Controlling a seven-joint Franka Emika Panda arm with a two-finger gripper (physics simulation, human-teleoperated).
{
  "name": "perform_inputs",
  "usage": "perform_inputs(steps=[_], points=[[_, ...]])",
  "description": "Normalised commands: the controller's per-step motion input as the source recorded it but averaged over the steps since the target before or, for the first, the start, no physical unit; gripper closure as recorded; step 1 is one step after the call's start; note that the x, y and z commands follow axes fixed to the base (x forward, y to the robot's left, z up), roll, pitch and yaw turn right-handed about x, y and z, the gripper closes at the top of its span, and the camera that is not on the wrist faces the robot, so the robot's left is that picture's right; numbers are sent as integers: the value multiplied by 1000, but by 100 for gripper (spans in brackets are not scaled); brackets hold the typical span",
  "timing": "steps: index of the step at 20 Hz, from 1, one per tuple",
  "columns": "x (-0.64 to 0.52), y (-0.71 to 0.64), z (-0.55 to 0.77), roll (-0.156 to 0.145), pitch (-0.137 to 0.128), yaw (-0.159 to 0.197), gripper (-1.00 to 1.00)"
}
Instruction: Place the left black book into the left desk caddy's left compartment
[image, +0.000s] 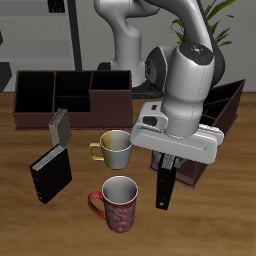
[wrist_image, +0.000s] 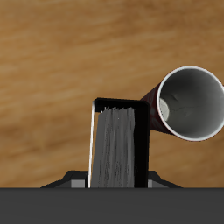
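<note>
Exterior view: end effector (image: 166, 162) clamped on right black book (image: 164, 186), long axis vertical, hanging directly below; left desk caddy (image: 226, 108) just behind.

No readable text, label, brand, number or sign appears on anything in either view.
</note>
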Motion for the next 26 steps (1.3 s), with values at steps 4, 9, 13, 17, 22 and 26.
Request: perform_inputs(steps=[4,9,13,17,22,26], points=[[-415,-60,728,5,-75,-22,100],[-379,-79,634,0,-81,-5,100],[-467,-125,823,-21,-99,0,100],[-511,-114,877,-17,-84,-49,100],[-469,-46,621,-25,-76,11,100],[-625,-67,488,-53,-33,-13,100]])
